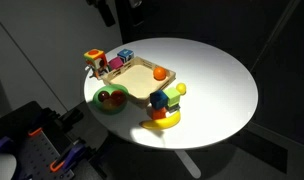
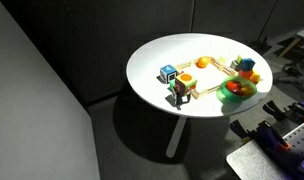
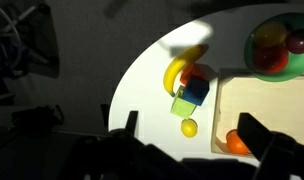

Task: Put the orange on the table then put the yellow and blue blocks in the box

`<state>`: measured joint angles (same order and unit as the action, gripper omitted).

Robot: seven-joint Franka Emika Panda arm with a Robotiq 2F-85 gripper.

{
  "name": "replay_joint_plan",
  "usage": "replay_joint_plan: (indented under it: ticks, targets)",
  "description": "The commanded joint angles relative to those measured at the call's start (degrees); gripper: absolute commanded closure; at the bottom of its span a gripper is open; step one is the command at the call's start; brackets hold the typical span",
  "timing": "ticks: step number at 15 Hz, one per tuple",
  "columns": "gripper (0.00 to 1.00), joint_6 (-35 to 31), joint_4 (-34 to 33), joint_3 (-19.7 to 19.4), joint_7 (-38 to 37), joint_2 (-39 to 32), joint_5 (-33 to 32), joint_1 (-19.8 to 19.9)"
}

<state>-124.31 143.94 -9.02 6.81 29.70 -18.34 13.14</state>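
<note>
A strong light from above makes the large round white tabletop glow, nearly washed out in both exterior views, while the room around it is very dark. All pictures are small and soft. In the wrist view the black gripper is an unlit, blurred silhouette, and a soft-edged shadow lies on the tabletop's upper part.

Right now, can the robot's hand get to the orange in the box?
Probably yes: the orange sits uncovered by a wall of the box, and the open hand hangs above with nothing between.
</note>
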Motion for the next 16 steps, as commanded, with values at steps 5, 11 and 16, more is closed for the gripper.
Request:
replay_joint_plan:
  ticks: [5, 11, 16]
  targets:
    - [0.0, 0.19, -0.21, -0.19, -0.06, 0.03, -0.08, -0.22]
    - [0.0, 1.57, -2.45, 0.07, -0.16, -3.28, 3.71, -2.37]
    - [0.0, 1.39, -4.47, 0.92, 0.06, -7.5, 8.17, -5.8]
